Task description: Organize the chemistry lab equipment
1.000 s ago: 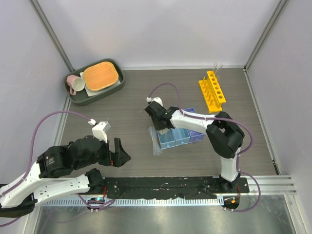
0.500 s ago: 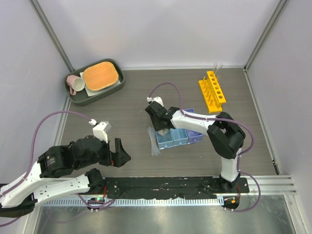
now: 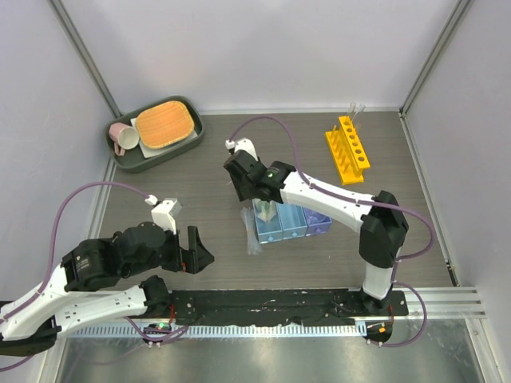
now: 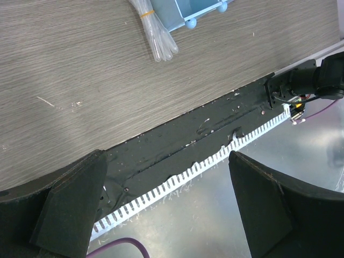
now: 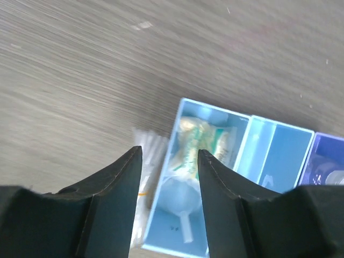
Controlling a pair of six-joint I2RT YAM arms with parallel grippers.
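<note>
The blue three-compartment tray (image 3: 284, 238) sits mid-table. Its left compartment holds a clear wrapped packet (image 5: 200, 141) and a clear bulb-shaped piece (image 5: 180, 196). A clear pipette bundle (image 3: 251, 233) lies on the table against the tray's left side; it also shows in the left wrist view, pipette bundle (image 4: 158, 38). My right gripper (image 3: 239, 180) hovers above the tray's back-left corner, open, nothing between its fingers (image 5: 113, 183). The yellow-orange test tube rack (image 3: 347, 150) stands at the back right with thin clear tubes (image 3: 355, 108) at its far end. My left gripper (image 3: 196, 254) hangs wide open near the front edge.
A grey tray (image 3: 120, 156) with an orange pad (image 3: 164, 123) and a pink mug (image 3: 124, 139) stands at the back left. The black base rail (image 3: 263, 307) and a white toothed strip (image 4: 177, 180) run along the near edge. Walls close in left, right and back.
My right gripper has opened and risen back-left off the tray's left compartment, leaving the packet inside. The left arm has not moved.
</note>
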